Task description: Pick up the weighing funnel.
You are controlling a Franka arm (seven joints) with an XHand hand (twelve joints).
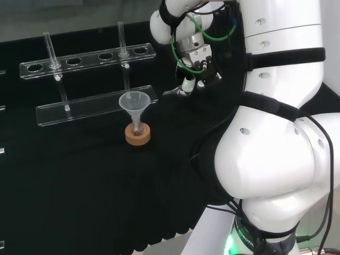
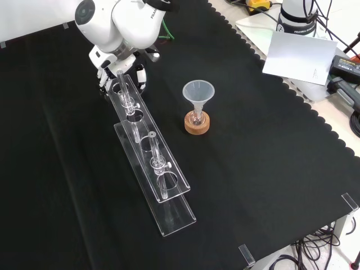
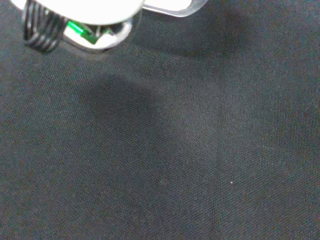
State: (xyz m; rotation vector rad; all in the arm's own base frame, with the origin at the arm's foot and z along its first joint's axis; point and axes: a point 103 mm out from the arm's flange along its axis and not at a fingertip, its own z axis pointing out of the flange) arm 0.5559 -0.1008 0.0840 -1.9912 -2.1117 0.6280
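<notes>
A clear, two-tiered plastic rack (image 2: 152,163) with two upright support posts is standing empty on the black-clothed table (image 2: 270,169). Beside the rack's middle, the cone-shaped funnel (image 2: 198,93) is sitting in a small flask on a cork ring (image 2: 197,125). In the front view the hand (image 2: 107,66) is hovering low at the rack's far end, partly screened by it; I cannot tell how its fingers are set. A small, clear, rounded piece, seemingly the weighing funnel (image 3: 172,9), is showing just beside the hand.

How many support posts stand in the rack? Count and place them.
2. In the head view one support post stands near the rack's left end, the other near its right end.
</notes>
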